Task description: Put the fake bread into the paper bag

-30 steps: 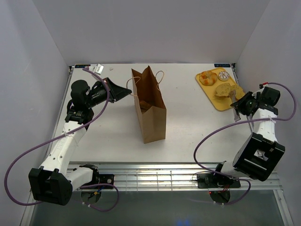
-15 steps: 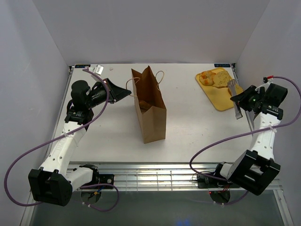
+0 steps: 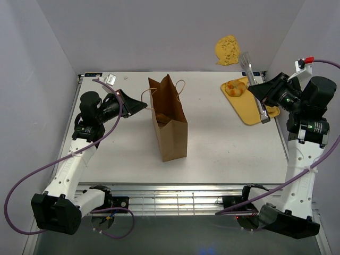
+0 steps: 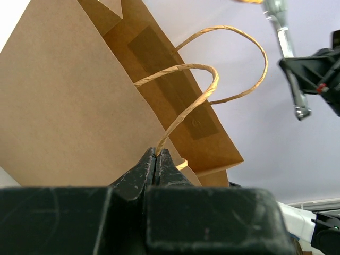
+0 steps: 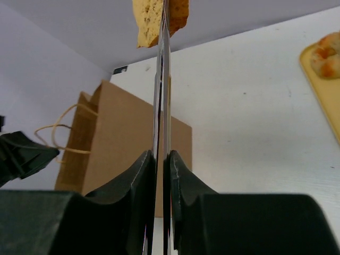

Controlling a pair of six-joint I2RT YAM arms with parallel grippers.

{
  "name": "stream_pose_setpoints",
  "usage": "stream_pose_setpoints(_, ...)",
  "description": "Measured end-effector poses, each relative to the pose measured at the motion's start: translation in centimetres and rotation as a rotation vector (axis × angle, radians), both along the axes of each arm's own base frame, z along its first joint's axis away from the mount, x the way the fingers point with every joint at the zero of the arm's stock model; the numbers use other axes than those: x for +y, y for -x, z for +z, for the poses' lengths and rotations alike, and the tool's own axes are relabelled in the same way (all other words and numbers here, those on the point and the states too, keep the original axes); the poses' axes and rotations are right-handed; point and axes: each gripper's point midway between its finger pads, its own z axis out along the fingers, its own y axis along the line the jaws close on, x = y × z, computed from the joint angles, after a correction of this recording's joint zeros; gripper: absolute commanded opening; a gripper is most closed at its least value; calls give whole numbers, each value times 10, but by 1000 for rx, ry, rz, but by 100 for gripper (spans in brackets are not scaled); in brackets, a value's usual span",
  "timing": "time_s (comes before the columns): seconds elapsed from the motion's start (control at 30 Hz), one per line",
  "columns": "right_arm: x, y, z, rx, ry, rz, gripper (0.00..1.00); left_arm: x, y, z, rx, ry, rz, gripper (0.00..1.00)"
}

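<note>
The brown paper bag [image 3: 170,125] stands upright mid-table with its mouth open, and a golden piece of bread [image 3: 161,118] shows inside it. My left gripper [image 3: 144,102] is shut on one twisted paper handle [image 4: 196,90], seen pinched between the jaws of the left gripper [image 4: 155,154]. My right gripper [image 3: 255,90] is shut on metal tongs [image 5: 162,79]. The tongs' tips clamp a flat toast-like slice of fake bread [image 3: 227,50] high in the air, right of the bag. A golden roll [image 3: 235,87] lies on the yellow tray [image 3: 249,114].
The yellow tray sits at the table's back right corner, partly hidden by my right arm. A small white object [image 3: 110,77] lies at the back left corner. Purple cables loop from both arms. White walls close in on three sides.
My right arm has risen and swung left, lifting the tongs with the toast slice off the tray into the air. My left gripper has kept its hold on the handle.
</note>
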Motion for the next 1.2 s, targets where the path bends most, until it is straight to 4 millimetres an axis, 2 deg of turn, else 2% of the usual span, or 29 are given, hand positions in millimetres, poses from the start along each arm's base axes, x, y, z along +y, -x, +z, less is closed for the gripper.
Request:
stream_pose_setpoints(0.1, 25, 19, 27, -56, -26, 76, 8, 1, 0, -1, 7, -3, 5, 0)
stream_pose_setpoints(0.17, 40, 35, 38, -79, -50, 124, 8, 1, 0, -2, 11, -5, 11, 0)
stream_pose_setpoints(0.27, 58, 57, 48, -97, -85, 191, 8, 2, -1, -3, 14, -6, 20, 0)
stream_pose_setpoints(0.43, 77, 84, 57, -109, -117, 281, 8, 3, -3, -3, 15, -5, 28, 0)
stream_pose_setpoints(0.73, 92, 109, 49, -55, -137, 391, 8, 4, -5, -3, 23, 1, 45, 0)
stream_pose_setpoints(1.0, 106, 115, 29, 10, -135, 475, 8, 5, -7, 0, 25, 12, 59, 0)
stream_pose_setpoints(1.2, 129, 119, 13, 72, -121, 562, 8, 6, -9, 2, 22, 21, 74, 0)
